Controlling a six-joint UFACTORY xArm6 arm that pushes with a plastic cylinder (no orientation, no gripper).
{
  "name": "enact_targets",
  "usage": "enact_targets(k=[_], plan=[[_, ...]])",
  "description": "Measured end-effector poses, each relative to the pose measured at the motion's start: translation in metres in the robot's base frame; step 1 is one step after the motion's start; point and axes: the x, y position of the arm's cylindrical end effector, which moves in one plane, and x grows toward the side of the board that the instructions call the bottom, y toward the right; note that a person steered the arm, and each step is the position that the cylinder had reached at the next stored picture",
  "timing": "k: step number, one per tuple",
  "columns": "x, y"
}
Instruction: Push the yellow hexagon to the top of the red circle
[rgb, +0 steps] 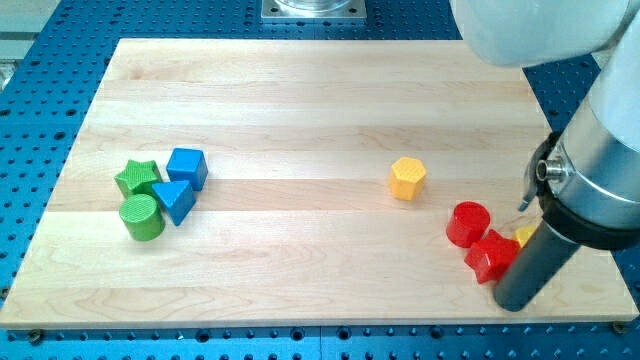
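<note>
The yellow hexagon (407, 178) lies right of the board's middle. The red circle (467, 223) sits below and to the right of it, a short gap apart. A second red block (491, 255), a star, touches the red circle's lower right. A small part of another yellow block (524, 236) shows just right of it, mostly hidden behind the rod. My tip (518, 304) is at the view's lower right, below and right of the red blocks, well away from the yellow hexagon.
At the view's left sits a cluster: green star (137, 177), blue cube (187, 167), blue triangle (175, 200), green cylinder (142, 217). The wooden board (300, 90) lies on a blue perforated table. The arm's body fills the upper right corner.
</note>
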Motion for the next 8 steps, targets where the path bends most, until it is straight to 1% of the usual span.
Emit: enact_targets(k=[1, 2, 3, 4, 5, 6, 7, 8], plan=[[0.01, -0.061], [0.002, -0.084], [-0.052, -0.128], [-0.116, -0.142], [-0.148, -0.111], [-0.117, -0.084], [-0.112, -0.066], [-0.173, -0.108]])
